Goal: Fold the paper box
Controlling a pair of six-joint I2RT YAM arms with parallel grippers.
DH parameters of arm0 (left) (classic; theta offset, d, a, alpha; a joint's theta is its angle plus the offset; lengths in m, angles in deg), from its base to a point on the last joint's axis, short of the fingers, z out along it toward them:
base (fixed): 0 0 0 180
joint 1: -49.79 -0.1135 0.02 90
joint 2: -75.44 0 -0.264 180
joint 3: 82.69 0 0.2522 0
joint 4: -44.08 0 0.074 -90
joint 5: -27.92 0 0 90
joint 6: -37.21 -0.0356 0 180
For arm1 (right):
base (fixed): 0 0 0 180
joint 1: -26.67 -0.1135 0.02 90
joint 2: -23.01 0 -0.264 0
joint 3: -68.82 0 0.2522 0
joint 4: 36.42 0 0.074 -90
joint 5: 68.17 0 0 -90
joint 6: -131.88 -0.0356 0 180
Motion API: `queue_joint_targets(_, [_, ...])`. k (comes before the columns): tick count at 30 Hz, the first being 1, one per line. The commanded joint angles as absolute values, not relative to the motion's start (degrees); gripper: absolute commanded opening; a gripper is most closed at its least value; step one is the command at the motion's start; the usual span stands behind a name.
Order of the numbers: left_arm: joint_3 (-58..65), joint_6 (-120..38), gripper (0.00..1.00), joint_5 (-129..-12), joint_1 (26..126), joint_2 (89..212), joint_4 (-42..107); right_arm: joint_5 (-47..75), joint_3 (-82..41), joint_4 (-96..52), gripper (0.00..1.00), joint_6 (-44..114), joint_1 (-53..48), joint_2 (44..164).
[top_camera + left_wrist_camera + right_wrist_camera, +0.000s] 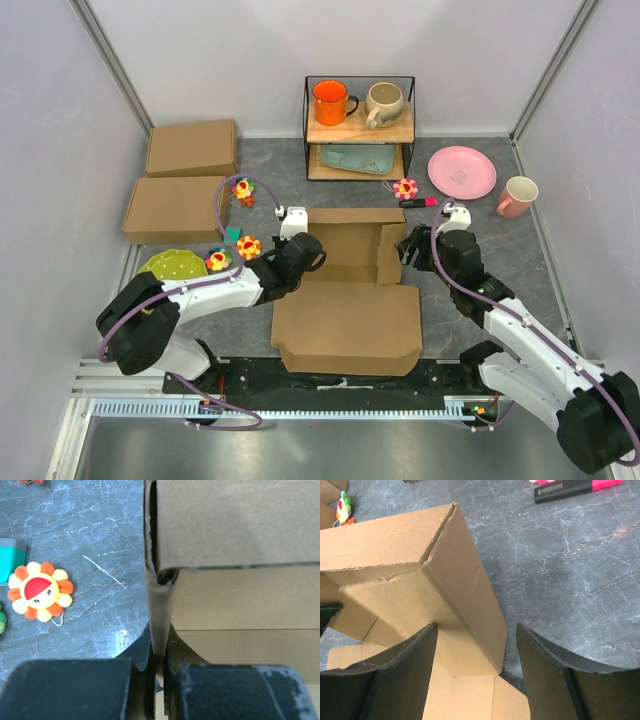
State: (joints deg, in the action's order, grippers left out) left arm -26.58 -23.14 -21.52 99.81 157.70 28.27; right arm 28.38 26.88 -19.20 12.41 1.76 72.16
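One half-folded paper box [345, 315]

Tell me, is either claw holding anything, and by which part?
The left gripper pinches the paper box by its upright left side wall. The right gripper is open astride the right wall, gripping nothing.

No wording is legible anywhere; the marker's [576, 486] label print is too blurred.

Both arms reach inward; left fingers [75, 690] pinched together; right fingers [555, 680] spread apart.
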Motion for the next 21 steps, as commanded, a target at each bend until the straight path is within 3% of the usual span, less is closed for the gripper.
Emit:
queue_joint_targets(1, [-25.5,-25.4,0.02,-19.9,100.2,157.5,25.7,28.0,24.2,-24.8,0.72,15.1,1.5,76.4])
queue_joint_targets(13, [-24.1,-27.0,0.02,-19.5,101.2,158.2,27.1,39.7,18.2,-31.5,0.7,20.0,-2.8,90.0])
queue_joint_targets(18, [-23.5,-27.9,0.02,-19.5,101.2,158.1,27.8,41.3,16.8,-33.5,0.6,22.1,-4.4,94.1])
queue_joint_targets(21, [-23.2,-29.0,0.02,-19.5,101.2,158.1,28.6,38.8,17.6,-36.5,0.63,21.9,-4.5,95.0])
